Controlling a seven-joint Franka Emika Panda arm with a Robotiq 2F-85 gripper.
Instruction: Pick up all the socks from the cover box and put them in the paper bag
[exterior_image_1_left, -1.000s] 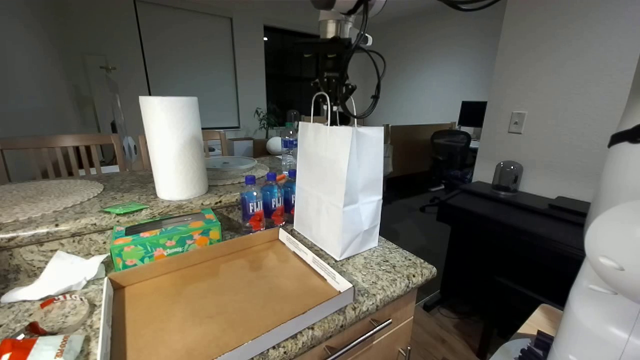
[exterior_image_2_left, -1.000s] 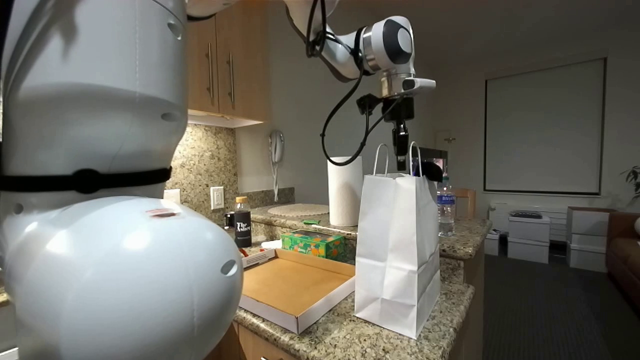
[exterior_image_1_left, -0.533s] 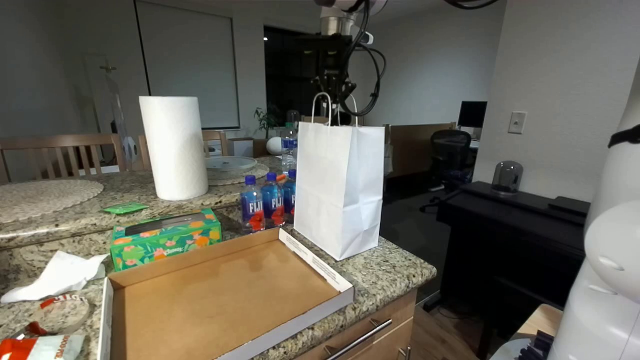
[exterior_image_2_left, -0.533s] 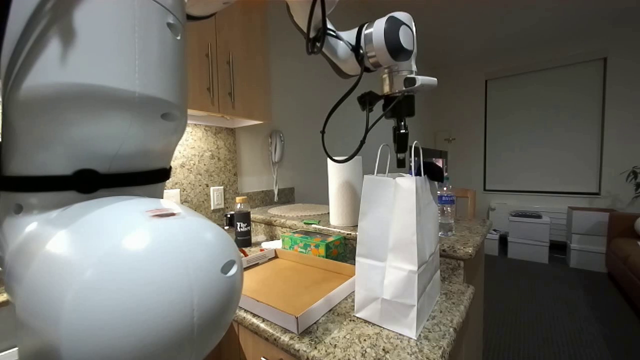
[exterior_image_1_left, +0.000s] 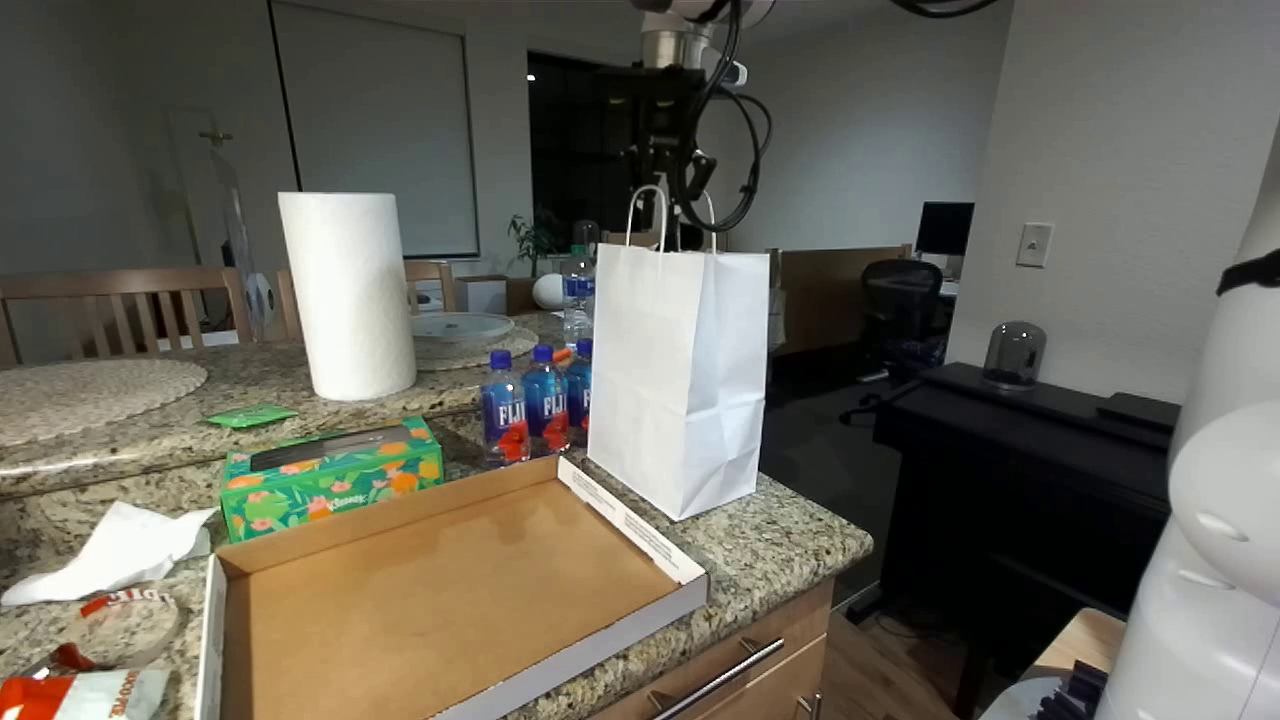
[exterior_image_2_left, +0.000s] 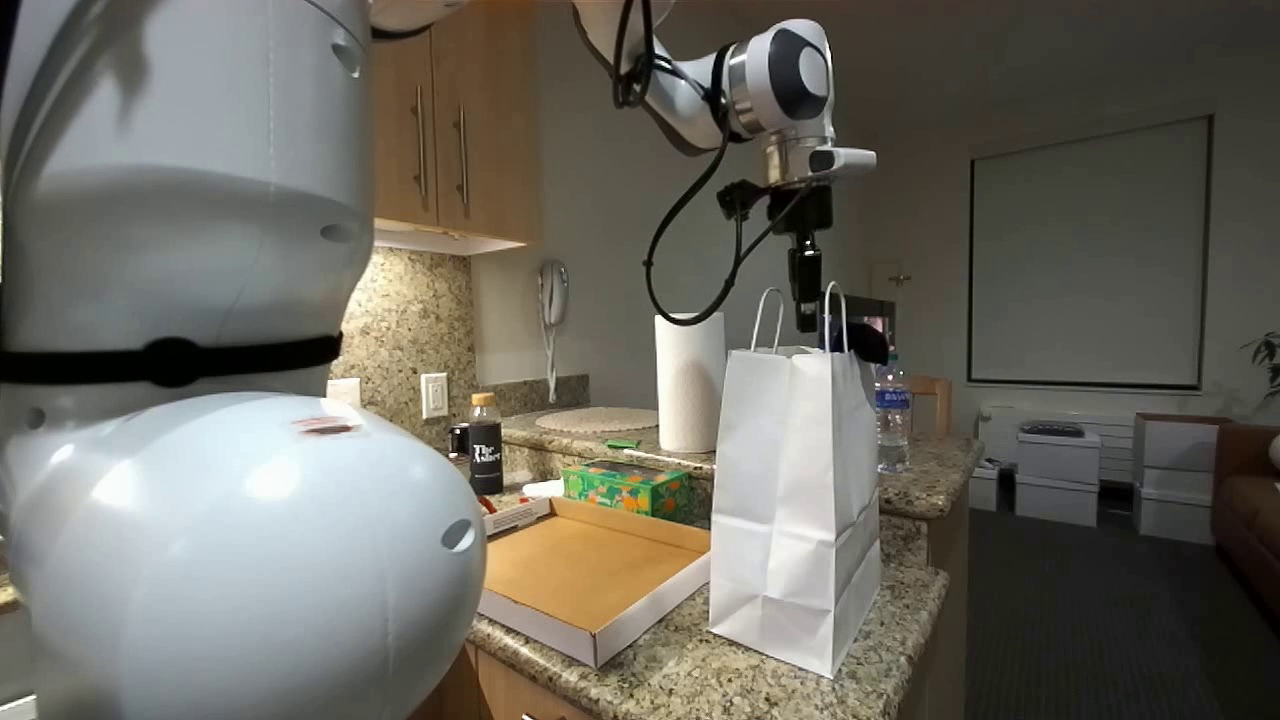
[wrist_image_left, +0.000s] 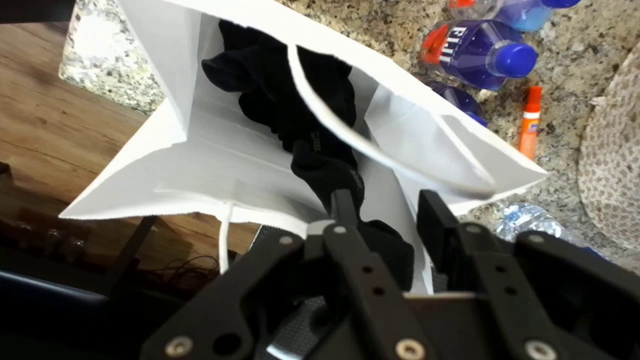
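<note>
The paper bag (exterior_image_1_left: 640, 380) stands upright beside the cover box (exterior_image_1_left: 450, 590), in both exterior views. Only bare brown cardboard shows on the box floor. Over the bag's mouth, among its loop handles, hangs my gripper (exterior_image_2_left: 806, 325), pointing down. In the wrist view the jaws of the gripper (wrist_image_left: 387, 202) stand apart. Several black socks (wrist_image_left: 310, 95) lie bunched inside the white bag wall (wrist_image_left: 240, 160). One dark sock (wrist_image_left: 392, 247) shows beneath and between the fingers; nothing looks pinched. A dark shape (exterior_image_2_left: 865, 343) shows at the bag's rim; it is a black sock.
Water bottles (exterior_image_1_left: 545, 395) stand close behind the bag. A green tissue box (exterior_image_1_left: 335, 478) borders the cardboard box, and a paper towel roll (exterior_image_1_left: 350, 300) rises on the upper counter. The counter (exterior_image_1_left: 800, 540) ends just beyond the bag. One handle (wrist_image_left: 350, 135) arches near the fingers.
My gripper has risen slightly above the bag, and its jaws have spread from shut to open. The bag and the cover box hold their places.
</note>
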